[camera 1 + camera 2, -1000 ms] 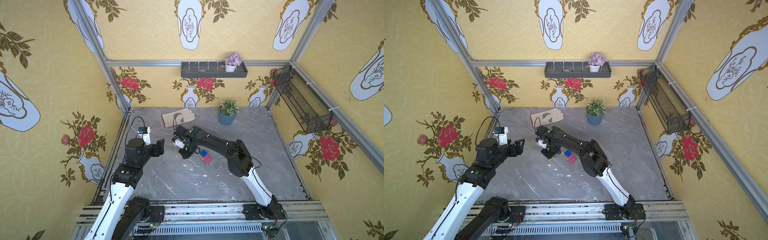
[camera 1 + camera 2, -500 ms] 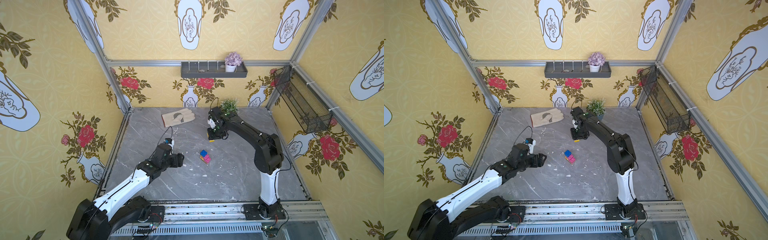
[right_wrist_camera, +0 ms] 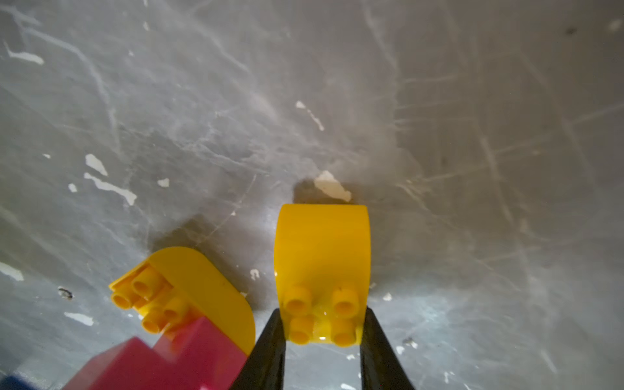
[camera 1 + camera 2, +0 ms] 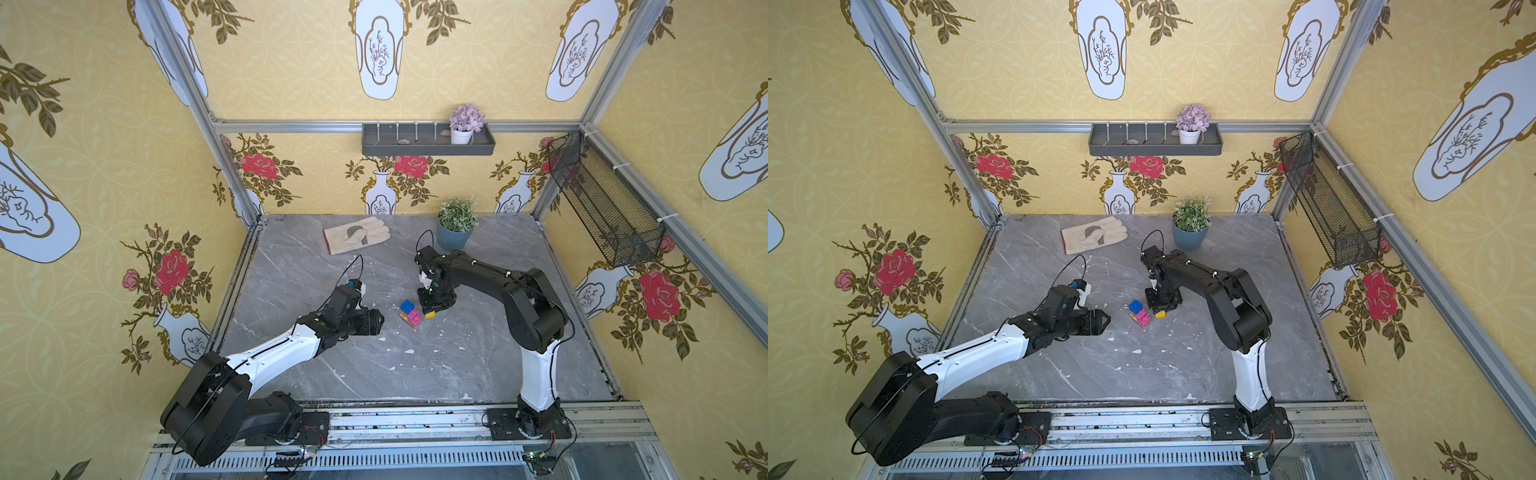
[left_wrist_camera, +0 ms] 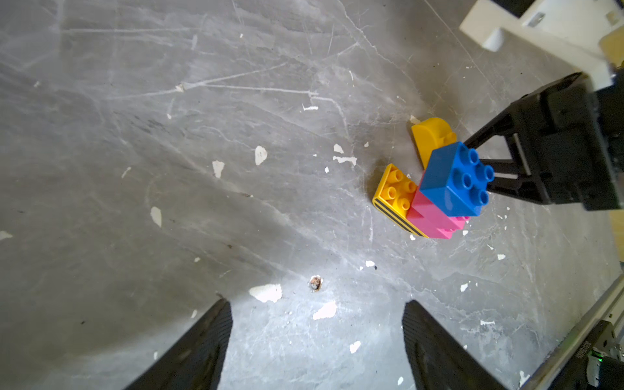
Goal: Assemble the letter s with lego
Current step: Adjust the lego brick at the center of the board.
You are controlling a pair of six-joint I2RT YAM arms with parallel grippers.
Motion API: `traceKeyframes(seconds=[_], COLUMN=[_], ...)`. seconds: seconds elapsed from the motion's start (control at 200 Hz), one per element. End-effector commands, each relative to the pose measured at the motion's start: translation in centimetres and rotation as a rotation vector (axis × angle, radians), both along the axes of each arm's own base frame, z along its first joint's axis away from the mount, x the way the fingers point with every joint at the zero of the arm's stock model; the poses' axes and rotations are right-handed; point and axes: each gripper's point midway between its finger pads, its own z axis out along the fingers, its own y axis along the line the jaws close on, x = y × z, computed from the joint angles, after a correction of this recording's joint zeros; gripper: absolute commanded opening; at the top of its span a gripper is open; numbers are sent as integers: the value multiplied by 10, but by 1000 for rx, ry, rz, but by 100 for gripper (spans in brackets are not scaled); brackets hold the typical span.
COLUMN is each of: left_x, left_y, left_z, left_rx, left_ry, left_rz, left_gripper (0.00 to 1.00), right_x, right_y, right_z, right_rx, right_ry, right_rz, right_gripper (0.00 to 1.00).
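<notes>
Grey tabletop [image 4: 478,353]: your partial letter s [image 4: 410,312] awaits the last yellow brick [image 3: 322,243], pinched by right gripper [image 3: 322,315] at its 3 o'clock; left gripper [image 5: 317,307] spread.

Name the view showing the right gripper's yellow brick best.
Right wrist: the yellow brick sits centred, studs and curved end clear. Left wrist shows it partly behind the blue brick; both top views, a speck.

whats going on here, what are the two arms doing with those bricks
The right end effector is shut on a loose yellow brick, right beside a small stack: a blue brick on pink bricks on a yellow base brick. The left end effector is open and empty, pointing at the stack from a little way off.
</notes>
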Motion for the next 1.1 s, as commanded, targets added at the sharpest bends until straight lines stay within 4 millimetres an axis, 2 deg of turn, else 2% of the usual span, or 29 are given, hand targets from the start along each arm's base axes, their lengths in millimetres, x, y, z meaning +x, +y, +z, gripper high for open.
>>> traceKeyframes(seconds=[0.0,0.19,0.37,0.39,0.435,0.525,0.68,0.865,0.88,0.935,1.095], left_x=[-3,-2,-6,0,0,-1,-3,-11,-16,-20,-15], left_y=[0,10,16,24,26,28,26,25,18,12,-2], left_z=[3,9,15,15,18,19,14,-23,-26,-37,-57], left_rx=[-6,-1,6,7,9,12,-2,50,56,67,96], left_ry=[0,-6,-17,-18,-24,-25,-8,83,88,116,155], left_rz=[-16,3,10,39,42,39,44,48,20,6,-8], left_gripper=[82,82,82,82,82,82,82,81,81,81,81], right_x=[-4,-32,-66,-70,-75,-80,-77,-60,-59,-53,-38], right_y=[14,27,52,54,55,45,8,-20,-20,-25,-38], right_z=[-3,-6,-4,-3,-2,2,5,22,24,32,53], right_rx=[18,8,50,52,54,56,41,62,64,71,87], right_ry=[2,39,81,83,85,83,73,14,10,-11,-69], right_rz=[-7,1,-11,-11,-25,-57,-103,-114,-112,-111,-132], right_gripper=[28,28,28,28,28,28,28,28,28,28,28])
